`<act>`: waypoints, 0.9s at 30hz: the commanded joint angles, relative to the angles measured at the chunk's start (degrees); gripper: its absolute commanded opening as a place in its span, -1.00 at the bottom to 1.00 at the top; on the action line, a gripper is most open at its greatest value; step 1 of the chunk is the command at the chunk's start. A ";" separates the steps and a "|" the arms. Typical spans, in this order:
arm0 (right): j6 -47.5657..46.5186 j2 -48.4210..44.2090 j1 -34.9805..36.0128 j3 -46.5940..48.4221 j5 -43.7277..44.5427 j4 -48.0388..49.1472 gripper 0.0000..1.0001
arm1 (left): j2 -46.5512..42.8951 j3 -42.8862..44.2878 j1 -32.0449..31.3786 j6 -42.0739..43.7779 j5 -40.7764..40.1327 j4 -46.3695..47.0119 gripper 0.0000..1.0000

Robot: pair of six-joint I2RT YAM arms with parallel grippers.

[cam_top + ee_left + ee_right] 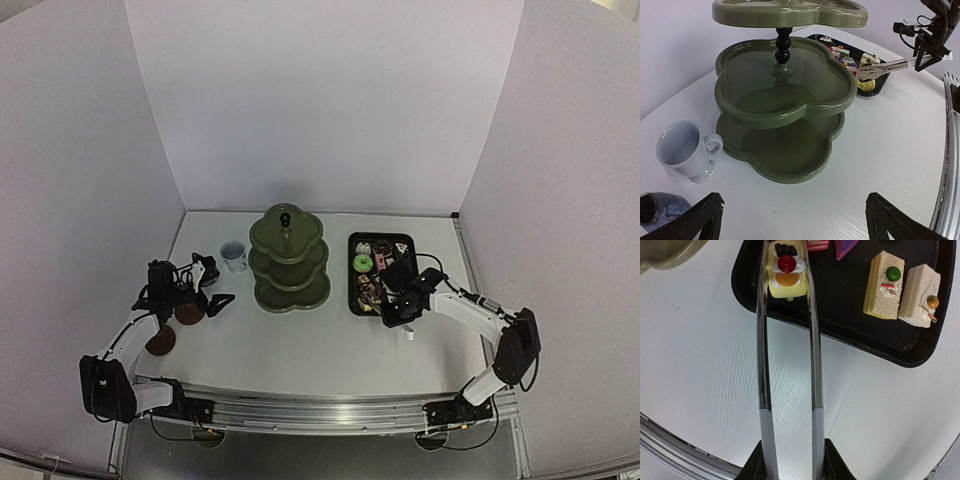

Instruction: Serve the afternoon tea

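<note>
At the near left, the spread left hand (792, 220) is hovering beside two round brown coasters (189, 313) and a white ceramic cup (233, 254). In the middle, the dark green three-tier scalloped stand (290, 290) is sitting empty. The right hand (398, 310) is pinching silver metal tongs (762, 365) around a yellow square cake (786, 277) lying in the black rectangular tray (840, 315). Serving is barely beginning.

1. Stand (785, 100): is showing a smooth, glossy, ceramic-looking glaze, with its tiers mirroring one another.
2. Tongs (762, 365): polished metal, is reflecting bright streaks.
3. Bench (705, 370): white and matt, is showing a fine wood-like grain.
4. Tray (850, 315): black and smooth, is giving off a dull sheen.
5. Cakes (883, 285): are looking porous, spongy and matt.
6. Cup (685, 150): pale glaze, is shining softly.
</note>
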 commanded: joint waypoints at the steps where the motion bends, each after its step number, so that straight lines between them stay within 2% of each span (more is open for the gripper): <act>1: -0.41 -3.48 0.22 0.93 -0.75 -0.43 -0.73 | -0.54 -0.25 -0.14 0.72 0.32 0.55 0.99; 9: -5.13 -6.30 0.23 7.56 -0.93 -2.16 -0.74 | -0.69 -0.56 -0.12 0.44 -0.14 1.05 0.99; 14: -7.72 -3.28 0.24 11.21 -2.41 -1.62 -0.74 | -0.71 -0.85 -0.16 0.16 -0.31 1.58 0.99; 21: -10.76 4.71 0.25 13.93 -4.54 6.09 -0.75 | -0.65 -0.83 -0.19 -0.07 -0.37 2.28 0.99; 27: -9.77 6.99 0.25 12.81 -7.53 12.40 -0.74 | -0.95 -1.41 -0.11 0.01 -0.57 2.58 0.99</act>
